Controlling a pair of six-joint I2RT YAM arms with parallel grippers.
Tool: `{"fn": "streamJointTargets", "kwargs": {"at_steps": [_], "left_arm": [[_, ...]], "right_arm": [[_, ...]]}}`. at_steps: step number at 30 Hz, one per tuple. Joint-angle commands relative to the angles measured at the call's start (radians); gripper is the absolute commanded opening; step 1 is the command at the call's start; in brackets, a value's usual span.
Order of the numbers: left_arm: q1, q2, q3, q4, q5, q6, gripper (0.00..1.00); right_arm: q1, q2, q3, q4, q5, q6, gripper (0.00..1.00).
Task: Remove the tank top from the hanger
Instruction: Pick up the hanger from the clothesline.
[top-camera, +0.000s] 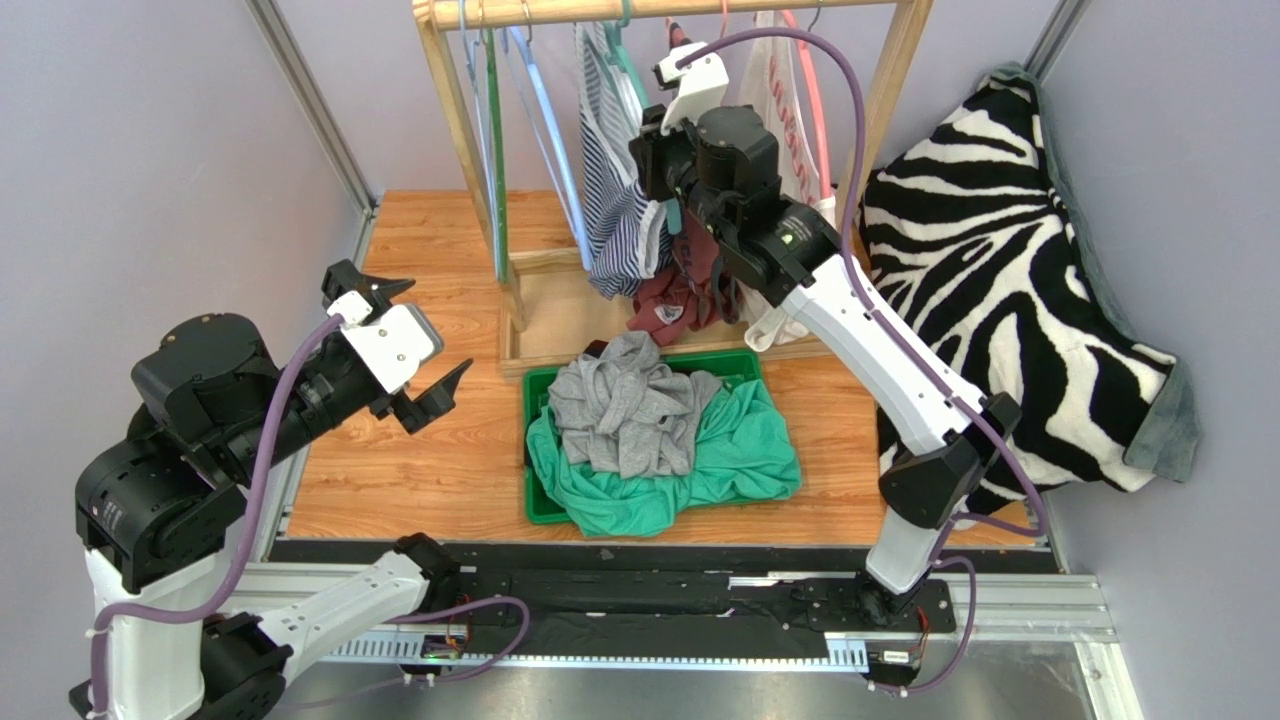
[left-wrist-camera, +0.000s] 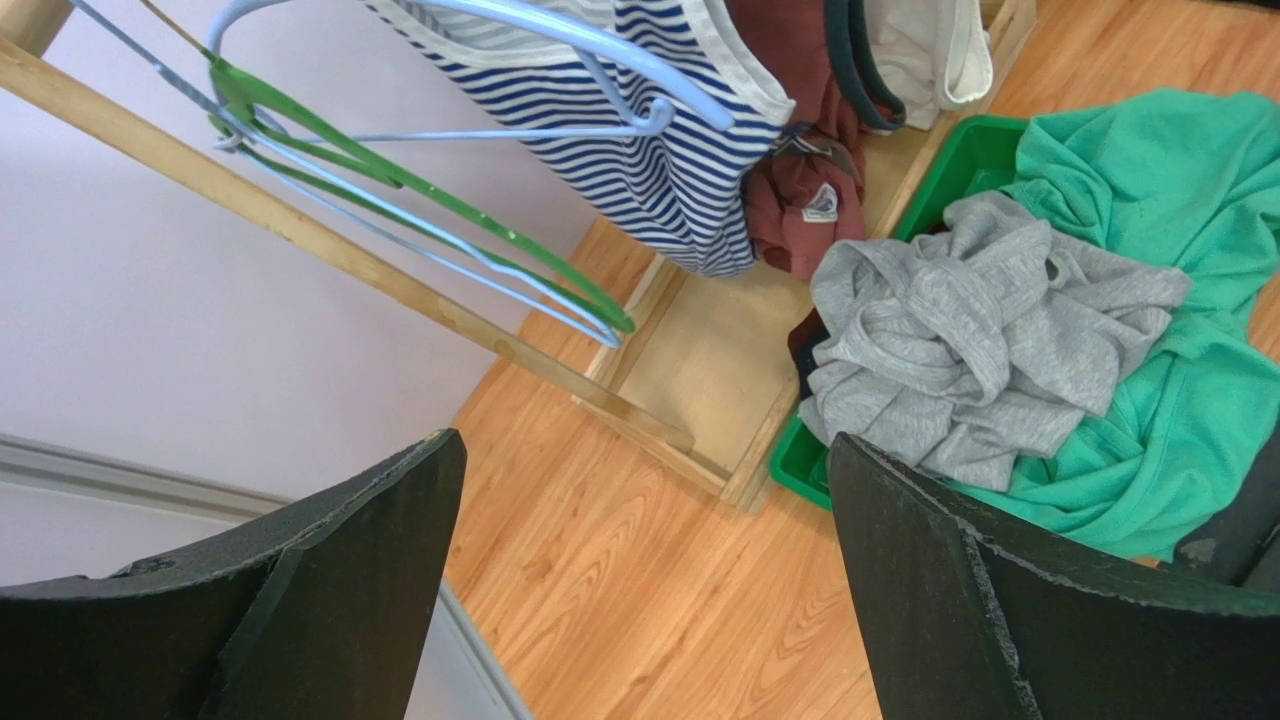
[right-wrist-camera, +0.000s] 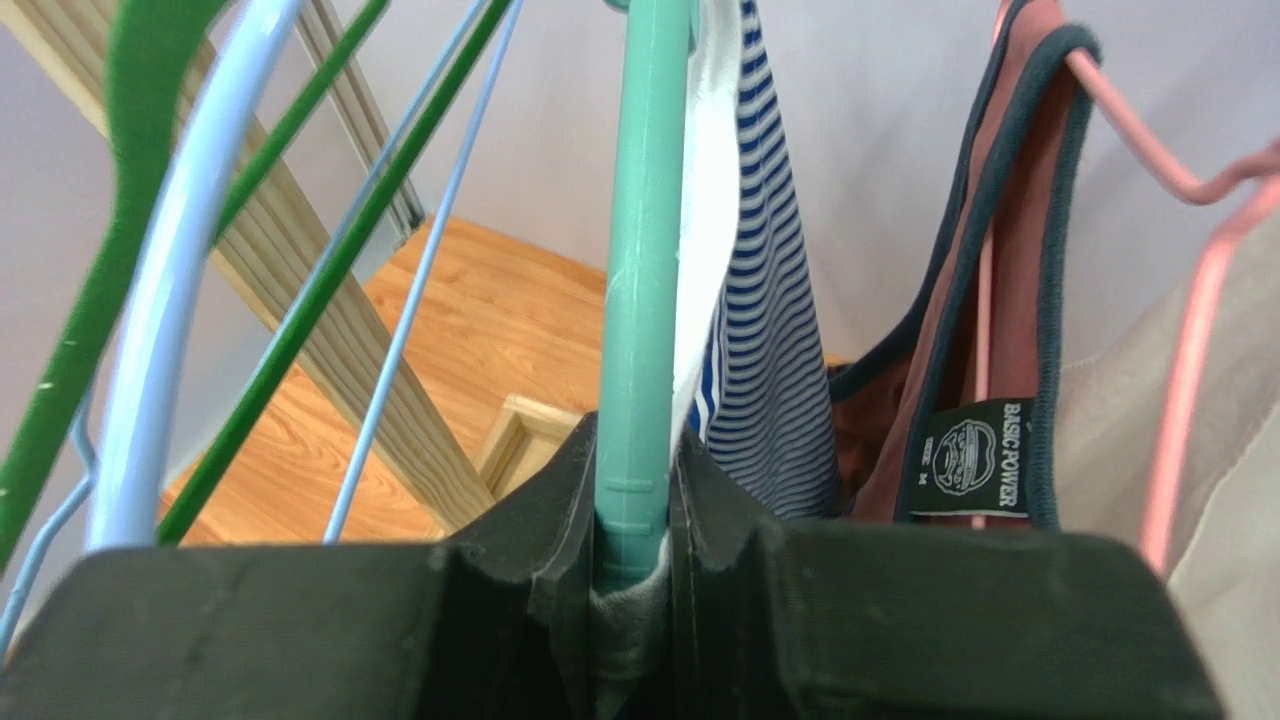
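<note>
A blue-and-white striped tank top (top-camera: 613, 195) (left-wrist-camera: 631, 135) (right-wrist-camera: 766, 345) hangs on a teal hanger (right-wrist-camera: 643, 270) (top-camera: 637, 78) from the wooden rack's rail. My right gripper (right-wrist-camera: 634, 518) (top-camera: 664, 162) is up at the rack, shut on the lower end of the teal hanger's arm. A bit of the top's pale edge is pinched beside it. My left gripper (left-wrist-camera: 643, 450) (top-camera: 433, 333) hovers open over the wooden table to the left of the rack, with nothing between its fingers.
A maroon tank top (right-wrist-camera: 962, 300) on a pink hanger (right-wrist-camera: 1187, 345) hangs just right of the striped one. Empty blue (right-wrist-camera: 166, 300) and green hangers (left-wrist-camera: 421, 225) hang left. A green bin (top-camera: 535, 405) holds grey and green clothes. A zebra blanket (top-camera: 1007, 270) lies right.
</note>
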Motion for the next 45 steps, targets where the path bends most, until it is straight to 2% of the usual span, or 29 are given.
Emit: {"fn": "streamJointTargets", "kwargs": {"at_steps": [1, 7, 9, 16, 20, 24, 30, 36, 45], "left_arm": [[0.005, -0.010, -0.011, 0.016, -0.004, -0.012, 0.99], [0.005, -0.018, -0.014, 0.016, -0.004, -0.015, 0.99], [0.005, -0.016, -0.017, 0.019, -0.004, -0.013, 0.99], [0.005, -0.021, -0.014, 0.019, -0.006, -0.015, 0.99], [0.005, -0.013, -0.005, 0.023, -0.001, -0.021, 0.99], [0.005, -0.003, 0.003, 0.034, -0.001, -0.028, 0.99], [0.006, 0.017, 0.005, 0.054, -0.023, -0.051, 0.99], [0.005, 0.040, -0.024, 0.077, -0.012, -0.079, 0.99], [0.005, 0.007, -0.040, 0.074, 0.092, -0.033, 0.99]], "right_arm": [[-0.002, -0.157, -0.078, 0.327, 0.007, -0.018, 0.00], [-0.002, -0.263, -0.273, 0.422, -0.027, 0.022, 0.00], [-0.002, -0.275, -0.291, 0.409, -0.042, 0.035, 0.00], [0.026, -0.370, -0.360, 0.180, -0.085, 0.051, 0.00], [0.047, -0.421, -0.353, -0.053, -0.117, 0.049, 0.00], [0.111, -0.496, -0.374, -0.141, -0.096, 0.016, 0.00], [0.155, -0.649, -0.276, -0.216, -0.068, 0.005, 0.00], [0.158, -0.786, -0.167, -0.201, -0.188, 0.003, 0.00], [0.158, -0.803, -0.104, -0.224, -0.255, -0.049, 0.00]]}}
